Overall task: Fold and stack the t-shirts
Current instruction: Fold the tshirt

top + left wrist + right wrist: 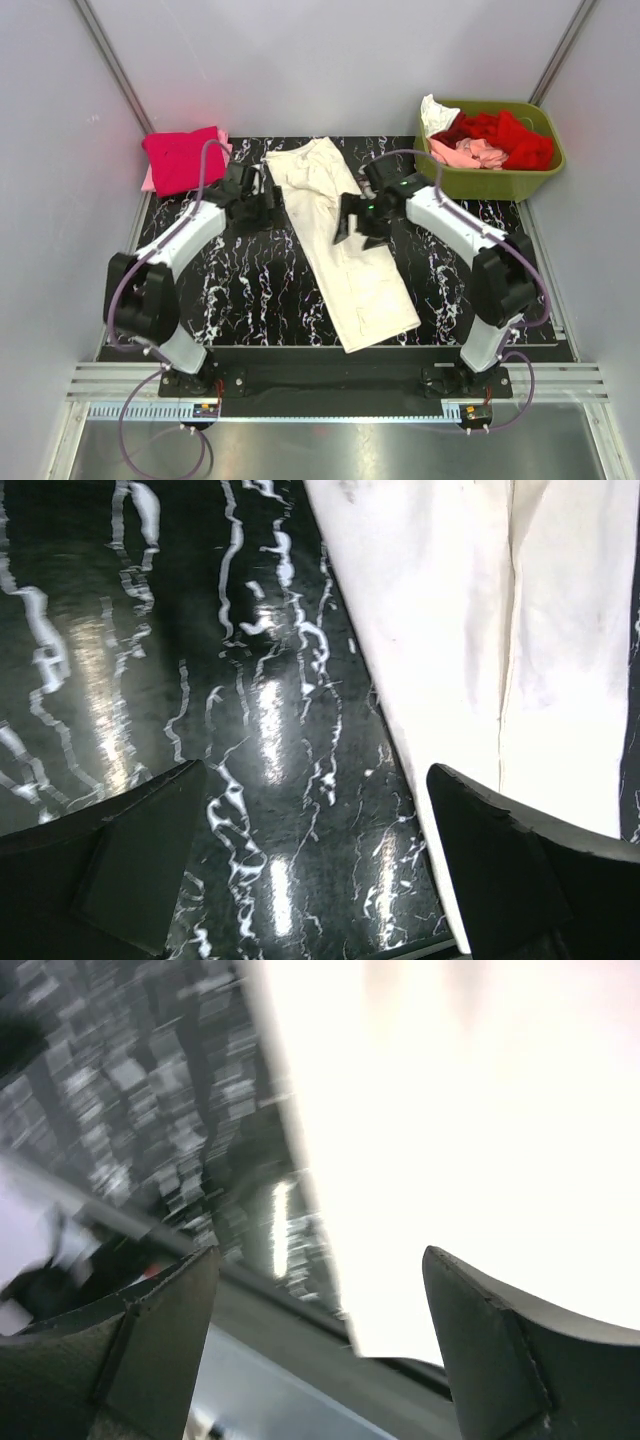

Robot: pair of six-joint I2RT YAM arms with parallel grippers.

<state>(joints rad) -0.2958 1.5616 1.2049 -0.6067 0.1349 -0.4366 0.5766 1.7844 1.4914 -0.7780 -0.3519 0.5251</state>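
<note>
Cream-white t-shirt (345,245) folded into long strip, flat on table.

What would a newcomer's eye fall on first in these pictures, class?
The long cream tee lies down the middle of the black marbled table, the left pincer at its edge and the right pincer over it, both open. A magenta tee sits back left; a green bin of red, pink and white tees sits back right.

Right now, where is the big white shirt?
Top view: the cream-white t-shirt lies along the middle of the table, between the magenta t-shirt at left and the green bin at right.
</note>
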